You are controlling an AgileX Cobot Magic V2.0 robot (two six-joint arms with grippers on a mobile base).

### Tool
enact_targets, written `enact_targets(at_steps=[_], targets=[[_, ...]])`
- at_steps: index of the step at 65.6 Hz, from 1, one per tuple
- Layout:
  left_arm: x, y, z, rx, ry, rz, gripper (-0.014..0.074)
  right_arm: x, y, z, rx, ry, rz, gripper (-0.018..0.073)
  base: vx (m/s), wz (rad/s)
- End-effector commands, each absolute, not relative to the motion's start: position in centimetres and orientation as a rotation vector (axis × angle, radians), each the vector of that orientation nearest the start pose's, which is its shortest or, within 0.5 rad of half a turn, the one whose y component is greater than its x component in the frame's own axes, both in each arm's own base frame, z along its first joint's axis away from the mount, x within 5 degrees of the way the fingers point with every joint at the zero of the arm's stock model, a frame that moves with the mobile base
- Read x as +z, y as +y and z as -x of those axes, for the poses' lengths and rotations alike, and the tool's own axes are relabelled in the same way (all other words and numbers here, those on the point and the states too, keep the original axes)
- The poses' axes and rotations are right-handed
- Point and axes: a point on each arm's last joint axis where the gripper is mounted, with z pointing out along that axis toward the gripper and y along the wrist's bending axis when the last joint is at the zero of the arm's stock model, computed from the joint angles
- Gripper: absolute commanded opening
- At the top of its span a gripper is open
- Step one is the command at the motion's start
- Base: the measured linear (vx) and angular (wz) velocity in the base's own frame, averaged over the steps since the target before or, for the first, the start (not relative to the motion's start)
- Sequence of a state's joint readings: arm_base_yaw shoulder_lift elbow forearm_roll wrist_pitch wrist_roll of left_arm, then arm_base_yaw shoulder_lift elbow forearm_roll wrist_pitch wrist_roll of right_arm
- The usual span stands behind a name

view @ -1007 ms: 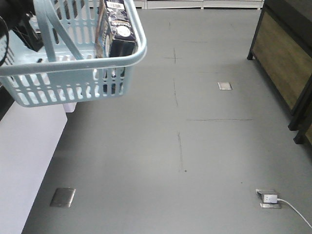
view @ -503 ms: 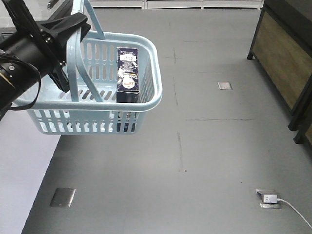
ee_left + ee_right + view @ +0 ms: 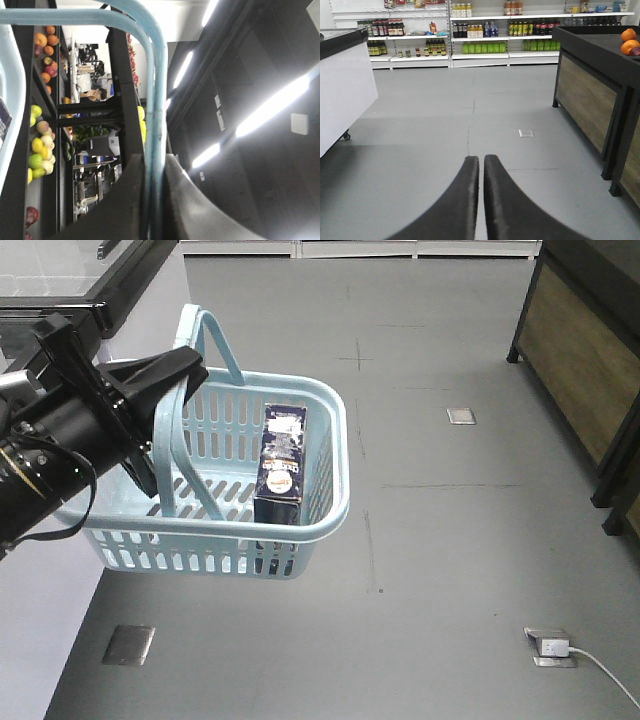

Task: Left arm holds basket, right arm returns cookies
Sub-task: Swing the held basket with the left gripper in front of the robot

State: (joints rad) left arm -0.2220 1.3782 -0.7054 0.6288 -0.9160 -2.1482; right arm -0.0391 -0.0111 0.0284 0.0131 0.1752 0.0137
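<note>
Jaws of the left gripper [image 3: 182, 373] close tight on both hoop handles [image 3: 159, 100] of the basket [image 3: 310, 532], which hangs over the grey floor [image 3: 450, 540] at centre left of the front view. The cookies [image 3: 282, 465] stand upright inside, toward its right end. The right gripper [image 3: 481, 167], low in its wrist view, has its fingers pressed nearly together, with nothing between them. Since a second ago, the basket has dropped from the upper left corner toward mid-frame, and the left arm [image 3: 60, 430] has come into view.
</note>
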Motion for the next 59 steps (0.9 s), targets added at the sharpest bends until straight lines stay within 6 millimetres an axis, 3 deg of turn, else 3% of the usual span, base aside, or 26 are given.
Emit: enact_targets(at_steps=[1,34,59], targets=[[33.1,-10.5,-25.3,-2.052,1.342,0.580,-0.0003,19.0,-0.2,-5.6,-0.017,1.608,-0.043,-0.0006,0.00,0.00],[29.3,-10.3,-23.2,-2.056,1.414,0.589,-0.0003,19.0,-0.2,-5.6,-0.017,1.608,-0.043,-0.0006,0.00,0.00],[29.1,-11.9,-23.2,-2.052,1.337,0.638,-0.0003,19.0,-0.2,-5.6,-0.017,1.608,-0.043,-0.0006,0.00,0.00]])
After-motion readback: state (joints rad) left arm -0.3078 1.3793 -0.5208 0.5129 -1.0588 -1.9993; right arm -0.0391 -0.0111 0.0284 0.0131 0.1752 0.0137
